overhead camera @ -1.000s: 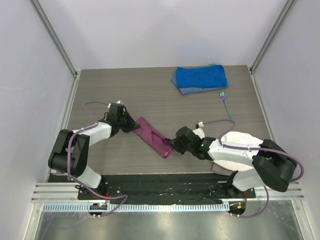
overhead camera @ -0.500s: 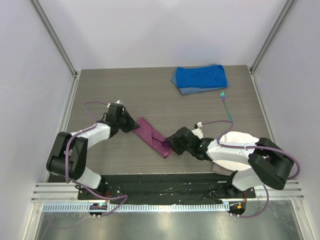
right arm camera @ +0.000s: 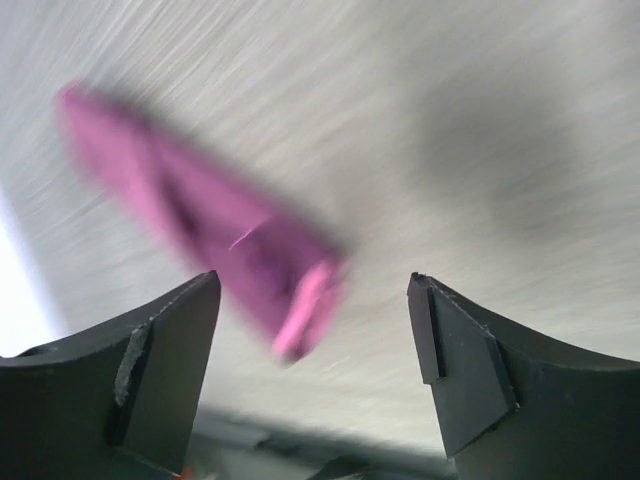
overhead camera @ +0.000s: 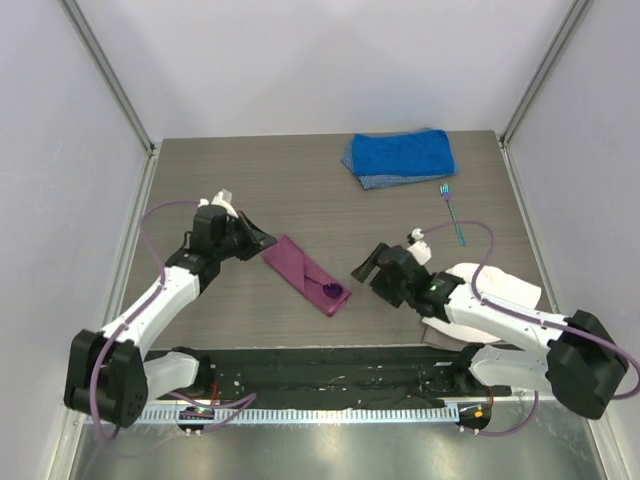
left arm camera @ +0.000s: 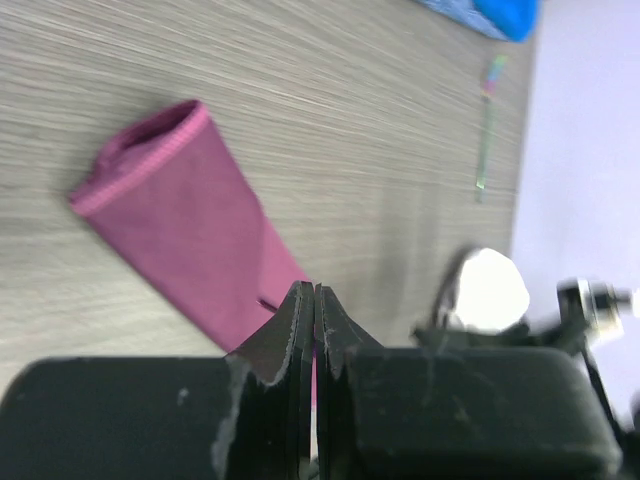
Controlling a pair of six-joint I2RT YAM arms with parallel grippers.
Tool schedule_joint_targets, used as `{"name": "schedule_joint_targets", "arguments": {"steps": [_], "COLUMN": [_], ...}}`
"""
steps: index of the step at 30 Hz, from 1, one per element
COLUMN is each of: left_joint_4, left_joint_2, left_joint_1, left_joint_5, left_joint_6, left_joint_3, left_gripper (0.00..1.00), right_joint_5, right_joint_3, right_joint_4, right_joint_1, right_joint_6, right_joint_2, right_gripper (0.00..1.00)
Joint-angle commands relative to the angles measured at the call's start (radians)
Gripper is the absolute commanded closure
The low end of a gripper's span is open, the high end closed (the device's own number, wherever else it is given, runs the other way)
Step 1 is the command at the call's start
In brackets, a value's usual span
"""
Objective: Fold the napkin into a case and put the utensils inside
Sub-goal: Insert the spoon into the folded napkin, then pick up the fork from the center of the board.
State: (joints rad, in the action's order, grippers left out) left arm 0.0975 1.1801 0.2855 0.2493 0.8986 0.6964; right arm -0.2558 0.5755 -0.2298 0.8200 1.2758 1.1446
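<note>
Both ends of the slanting case (overhead camera: 303, 270) are crowded: the left gripper (overhead camera: 263, 240) sits off its far-left end and the right gripper (overhead camera: 362, 268) beside its near-right end, but its long sides stand free. Bare table (overhead camera: 250, 180) runs across the far left and middle. The blue towel (overhead camera: 400, 157), the fork (overhead camera: 452, 210) just nearer, and the white cloth (overhead camera: 520, 285) under the right arm (overhead camera: 500, 315) take up the right side.

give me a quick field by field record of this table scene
napkin: thin magenta fabric napkin folded into a narrow case
spoon: small spoon, shiny purple bowl showing at the case's near end
fork: small teal fork lying outside, near the thick folded blue towel
left gripper: shut, holding nothing
right gripper: open, holding nothing
</note>
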Motion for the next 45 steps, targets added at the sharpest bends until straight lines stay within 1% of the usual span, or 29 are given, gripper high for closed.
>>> {"name": "schedule_joint_targets", "arguments": {"steps": [1, 3, 4, 5, 6, 7, 8, 9, 11, 12, 14, 16, 19, 21, 25, 26, 27, 29, 30, 33, 36, 37, 38, 40, 41, 42, 43, 44, 45], "left_joint_4": [0.042, 0.048, 0.053, 0.057, 0.059, 0.061, 0.062, 0.064, 0.073, 0.076, 0.079, 0.084, 0.088, 0.090, 0.093, 0.091, 0.091, 0.091, 0.090, 0.090, 0.090, 0.090, 0.091, 0.090, 0.091, 0.090, 0.091, 0.091, 0.090], "left_joint_2": [-0.106, -0.134, -0.154, -0.164, -0.175, -0.195, -0.204, -0.215, -0.243, -0.250, -0.267, -0.272, -0.275, -0.277, -0.269, -0.266, -0.255, -0.241, -0.237, -0.229, -0.232, -0.232, -0.232, -0.232, -0.226, -0.221, -0.214, -0.195, -0.188], "left_joint_1": [0.010, 0.027, 0.037, 0.044, 0.052, 0.073, 0.083, 0.096, 0.128, 0.135, 0.155, 0.164, 0.170, 0.172, 0.172, 0.172, 0.172, 0.172, 0.172, 0.172, 0.173, 0.175, 0.175, 0.179, 0.184, 0.187, 0.191, 0.201, 0.208], "left_joint_5": [0.068, 0.083, 0.088, 0.091, 0.093, 0.091, 0.093, 0.093, 0.085, 0.082, 0.082, 0.090, 0.103, 0.113, 0.108, 0.108, 0.110, 0.116, 0.120, 0.123, 0.125, 0.127, 0.128, 0.124, 0.122, 0.123, 0.127, 0.131, 0.133], "left_joint_6": [0.036, 0.046, 0.049, 0.054, 0.056, 0.065, 0.066, 0.068, 0.071, 0.069, 0.069, 0.066, 0.054, 0.045, 0.034, 0.034, 0.034, 0.034, 0.036, 0.039, 0.045, 0.048, 0.049, 0.052, 0.054, 0.053, 0.053, 0.054, 0.053], "left_joint_3": [-0.029, -0.041, -0.044, -0.046, -0.051, -0.054, -0.058, -0.064, -0.067, -0.072, -0.078, -0.081, -0.078, -0.077, -0.072, -0.071, -0.069, -0.063, -0.058, -0.058, -0.055, -0.054, -0.052, -0.044, -0.043, -0.038, -0.031, -0.028, -0.023], "left_gripper": [0.95, 0.94, 0.93, 0.92, 0.90, 0.89, 0.87, 0.83, 0.81, 0.78, 0.74, 0.72, 0.70, 0.69, 0.69, 0.69, 0.69, 0.69, 0.68, 0.67, 0.66, 0.66, 0.66, 0.65, 0.64, 0.63, 0.60, 0.59, 0.57], "right_joint_5": [0.005, 0.009, -0.019, -0.034, -0.046, -0.057, -0.042, -0.011, 0.024, 0.020, -0.020, -0.022, -0.016, -0.019, -0.022, -0.004, 0.012, 0.033, 0.036, 0.024, 0.041, 0.043, 0.050, 0.064, 0.085, 0.102, 0.125, 0.145, 0.202], "right_joint_3": [0.079, 0.150, 0.180, 0.214, 0.283, 0.317, 0.349, 0.432, 0.527, 0.620, 0.710, 0.787, 0.869, 0.914, 0.971, 0.983, 1.006, 1.034, 1.061, 1.087, 1.089, 1.089, 1.086, 1.083, 1.063, 1.046, 1.023, 0.962, 0.925], "right_joint_4": [-0.181, -0.204, -0.204, -0.212, -0.213, -0.215, -0.215, -0.224, -0.262, -0.278, -0.328, -0.310, -0.310, -0.307, -0.301, -0.304, -0.309, -0.341, -0.354, -0.404, -0.413, -0.419, -0.419, -0.439, -0.440, -0.439, -0.422, -0.405, -0.358], "right_joint_1": [-0.271, -0.385, -0.468, -0.501, -0.530, -0.600, -0.633, -0.674, -0.746, -0.762, -0.795, -0.806, -0.844, -0.846, -0.861, -0.864, -0.868, -0.869, -0.871, -0.871, -0.871, -0.871, -0.871, -0.869, -0.869, -0.869, -0.869, -0.869, -0.868], "right_joint_6": [-0.445, -0.545, -0.600, -0.675, -0.716, -0.737, -0.778, -0.796, -0.855, -0.872, -0.898, -0.946, -0.998, -1.053, -1.101, -1.104, -1.104, -1.098, -1.096, -1.083, -1.078, -1.078, -1.069, -1.053, -1.028, -1.015, -0.998, -0.983, -0.946], "right_joint_2": [-0.020, 0.012, 0.033, 0.058, 0.126, 0.162, 0.212, 0.304, 0.415, 0.522, 0.611, 0.703, 0.802, 0.831, 0.889, 0.914, 0.928, 0.972, 0.986, 1.023, 1.034, 1.032, 1.031, 1.024, 1.018, 1.011, 0.980, 0.962, 0.934], "right_gripper": [0.16, 0.15, 0.14, 0.14, 0.06, 0.01, 0.00, 0.00, 0.00, 0.00, 0.00, 0.01, 0.05, 0.06, 0.10, 0.12, 0.18, 0.26, 0.33, 0.44, 0.55, 0.55, 0.62, 0.69, 0.78, 0.80, 0.82, 0.89, 0.92]}}
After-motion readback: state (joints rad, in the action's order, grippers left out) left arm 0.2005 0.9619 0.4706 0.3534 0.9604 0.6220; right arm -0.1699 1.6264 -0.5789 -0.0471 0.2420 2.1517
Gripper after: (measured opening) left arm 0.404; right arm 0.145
